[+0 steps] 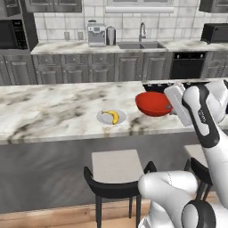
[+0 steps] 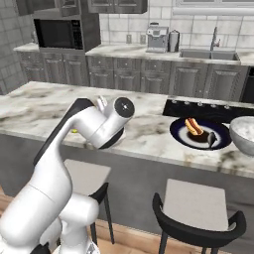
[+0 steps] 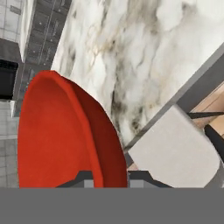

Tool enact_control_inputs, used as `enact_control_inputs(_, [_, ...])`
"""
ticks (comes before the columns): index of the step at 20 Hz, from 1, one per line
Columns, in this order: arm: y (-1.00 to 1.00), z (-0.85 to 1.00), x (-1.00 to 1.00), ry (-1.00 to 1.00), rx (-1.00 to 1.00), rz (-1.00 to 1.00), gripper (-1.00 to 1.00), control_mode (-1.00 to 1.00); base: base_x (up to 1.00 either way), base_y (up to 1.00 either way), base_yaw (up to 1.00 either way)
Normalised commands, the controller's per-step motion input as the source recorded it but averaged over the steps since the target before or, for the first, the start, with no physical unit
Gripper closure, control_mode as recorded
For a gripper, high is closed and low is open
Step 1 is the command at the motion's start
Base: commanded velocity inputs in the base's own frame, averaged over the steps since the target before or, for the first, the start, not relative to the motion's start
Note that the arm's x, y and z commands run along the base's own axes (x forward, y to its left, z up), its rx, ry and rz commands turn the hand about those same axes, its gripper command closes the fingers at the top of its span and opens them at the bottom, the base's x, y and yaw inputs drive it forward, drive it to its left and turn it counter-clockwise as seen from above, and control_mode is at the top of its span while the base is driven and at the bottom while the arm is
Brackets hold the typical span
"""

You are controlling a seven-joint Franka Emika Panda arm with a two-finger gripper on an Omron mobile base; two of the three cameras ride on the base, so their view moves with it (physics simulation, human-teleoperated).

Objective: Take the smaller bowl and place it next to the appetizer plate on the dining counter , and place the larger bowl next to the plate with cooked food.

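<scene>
Red and glossy, the smaller bowl (image 1: 153, 103) sits in the left base view at the right part of the dining counter (image 1: 53, 111), tilted a little, its right rim against the end of the white arm. The hand (image 1: 171, 107) is at that rim, mostly covered by the arm's wrist, so the fingers cannot be made out from this side. Left of the bowl, near it but apart, lies the appetizer plate (image 1: 111, 117) with its yellow banana (image 1: 112, 116). A bar stool (image 1: 116, 171) stands in front of the counter, below the plate.

From the right base view, the plate with cooked food (image 2: 200, 134) rests on the counter's right part, a hot dog (image 2: 193, 127) on it. Just right of it, at the picture's edge, is the larger bowl (image 2: 243, 134), grey and speckled. The arm's elbow blocks the red bowl from this side.

Seen from the hand view, the red bowl's wall runs down between the two dark fingertips (image 3: 83, 178), which pinch its rim, one inside and one outside. Marbled counter top lies behind it, and a pale stool seat (image 3: 175, 148) to the lower right.
</scene>
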Motion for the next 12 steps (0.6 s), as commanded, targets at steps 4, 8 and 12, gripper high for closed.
enact_control_inputs(4, [0.00, -0.55, 0.66, -0.10, -0.04, 0.00, 1.00, -1.00, 0.00, 0.00, 0.00])
enact_control_inputs(8, [0.00, -0.35, 0.52, 0.04, -0.07, 0.00, 1.00, -1.00, 0.00, 0.00, 0.00])
enact_control_inputs(12, [0.00, -0.14, 0.28, 0.03, -0.03, 0.00, 1.00, -1.00, 0.00, 0.00, 0.00])
